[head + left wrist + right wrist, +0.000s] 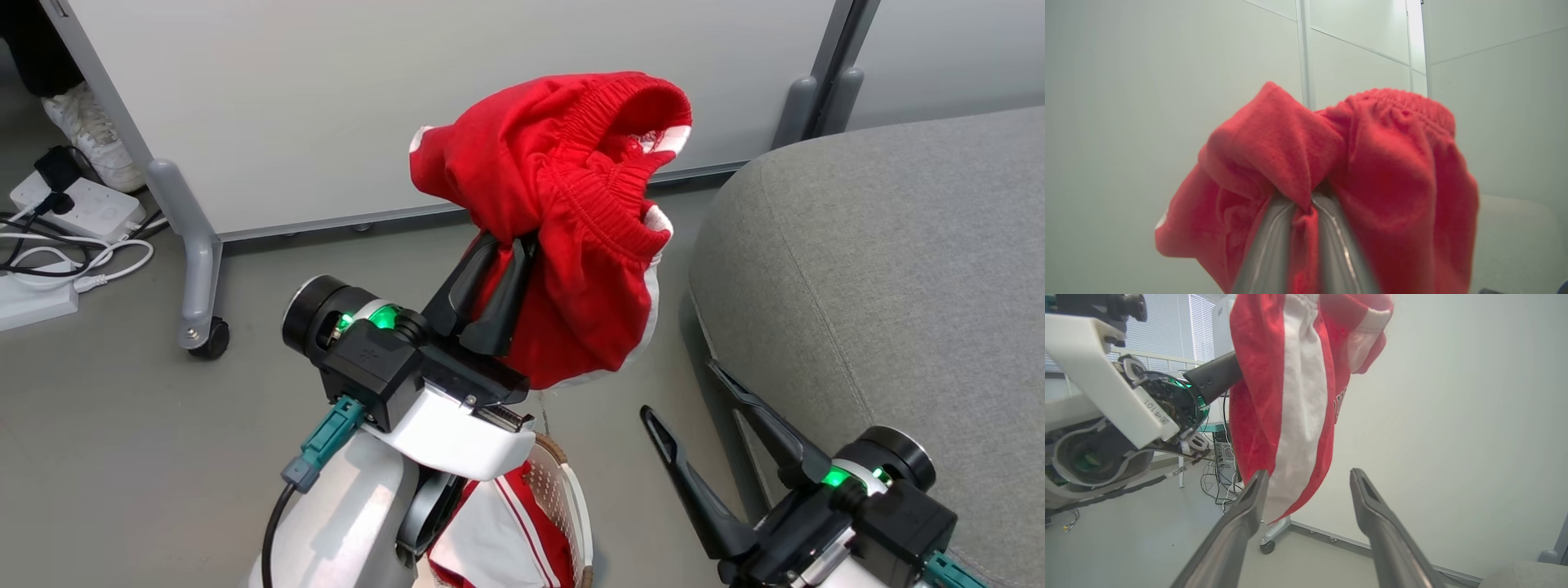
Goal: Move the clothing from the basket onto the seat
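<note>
My left gripper (510, 245) is shut on a pair of red shorts (563, 212) with a ribbed waistband and white side panels, held up in the air left of the grey seat (890, 261). The bunched red cloth (1339, 171) drapes over that gripper's fingers (1274, 245). Below my left arm the basket (571, 498) peeks out with another red and white garment (498, 539) in it. My right gripper (682, 392) stands open by the seat's front edge, nothing between its fingers. Beyond its fingertips (1257, 486) the shorts (1290, 396) hang from above.
A wheeled partition (367, 106) stands behind, its caster leg (200, 278) at the left. A power strip and cables (73, 220) lie on the floor at the far left beside a person's white shoe (94, 135). Grey floor lies between partition and seat.
</note>
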Controlling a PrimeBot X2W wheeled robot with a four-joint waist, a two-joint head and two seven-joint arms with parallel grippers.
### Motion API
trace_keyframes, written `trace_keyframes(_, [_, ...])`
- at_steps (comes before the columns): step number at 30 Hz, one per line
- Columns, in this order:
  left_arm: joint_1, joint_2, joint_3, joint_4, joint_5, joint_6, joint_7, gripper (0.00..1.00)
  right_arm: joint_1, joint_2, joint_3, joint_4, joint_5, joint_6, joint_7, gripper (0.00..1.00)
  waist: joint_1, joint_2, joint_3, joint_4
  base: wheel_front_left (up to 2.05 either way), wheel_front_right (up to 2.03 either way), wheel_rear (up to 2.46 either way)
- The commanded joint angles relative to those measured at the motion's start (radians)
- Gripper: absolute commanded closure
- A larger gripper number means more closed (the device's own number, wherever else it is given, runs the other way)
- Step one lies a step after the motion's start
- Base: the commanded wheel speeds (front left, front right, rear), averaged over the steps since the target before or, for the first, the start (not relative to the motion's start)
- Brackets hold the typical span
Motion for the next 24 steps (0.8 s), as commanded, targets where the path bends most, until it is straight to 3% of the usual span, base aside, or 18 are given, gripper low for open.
trace_keyframes(1, [0.005,0.003,0.000,0.004,0.000,-0.003,-0.001,1.00,-0.011,-0.006,0.006,-0.006,0.005,0.002,-0.005,0.00,0.0000,-0.0001,-0.001,0.002,0.00,0.00,0.00])
trace_keyframes(24, [0.020,0.003,-0.241,0.069,-0.079,-0.040,-0.001,1.00,-0.086,0.009,0.018,0.098,-0.065,0.002,-0.005,0.00,0.0000,-0.0001,-0.019,0.065,0.00,0.00,0.00])
